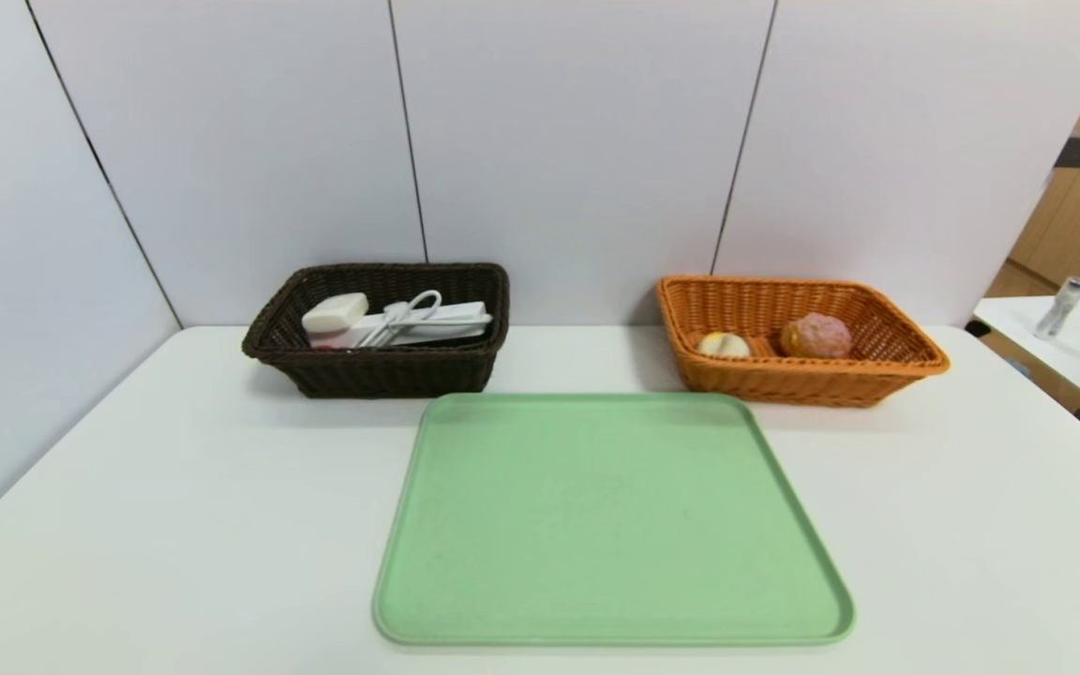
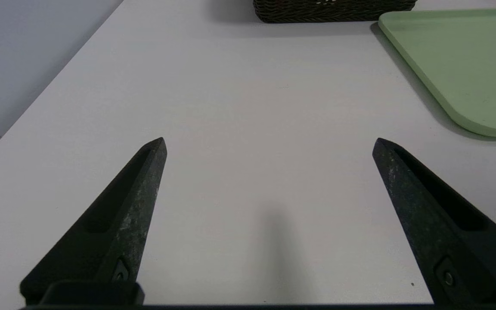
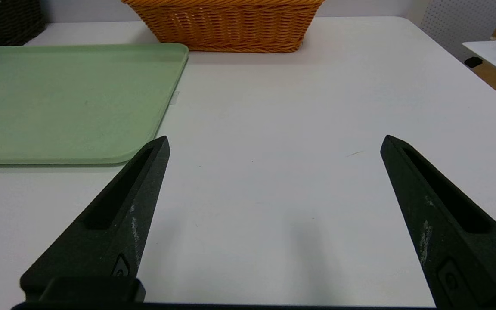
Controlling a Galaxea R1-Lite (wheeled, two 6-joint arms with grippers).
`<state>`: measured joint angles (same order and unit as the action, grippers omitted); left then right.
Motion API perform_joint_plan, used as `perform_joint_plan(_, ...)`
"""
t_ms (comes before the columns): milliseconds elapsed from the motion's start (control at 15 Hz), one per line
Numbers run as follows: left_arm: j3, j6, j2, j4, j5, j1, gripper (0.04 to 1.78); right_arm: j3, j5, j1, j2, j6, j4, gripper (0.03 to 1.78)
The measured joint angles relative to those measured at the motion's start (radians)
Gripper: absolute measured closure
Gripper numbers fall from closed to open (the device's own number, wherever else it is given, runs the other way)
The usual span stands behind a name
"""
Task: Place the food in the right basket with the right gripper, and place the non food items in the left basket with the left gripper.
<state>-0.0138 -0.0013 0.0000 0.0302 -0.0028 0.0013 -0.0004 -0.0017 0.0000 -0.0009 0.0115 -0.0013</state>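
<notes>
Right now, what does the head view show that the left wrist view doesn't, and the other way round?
Only the head view shows inside the baskets: a white block, scissors and a long white item in the dark basket, two round foods in the orange basket. Neither gripper appears there. Only the left wrist view shows the left gripper, open above bare table. Both show the empty green tray, the dark basket's wall and the white table.

Two baskets (image 1: pixel 381 370) (image 1: pixel 807 380), one tray (image 1: pixel 610 525), two foods (image 1: pixel 817 335) (image 1: pixel 723 345), three non-foods (image 1: pixel 335 311) (image 1: pixel 409 314) (image 1: pixel 451 323)
</notes>
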Motion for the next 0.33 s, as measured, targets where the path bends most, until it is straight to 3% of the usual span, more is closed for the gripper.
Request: perform_joint_plan(333, 0.000, 0.000, 0.000, 0.000, 0.000, 0.000, 0.13, -0.005, 0.000, 0.000, 0.000, -0.003, 0.017, 0.12)
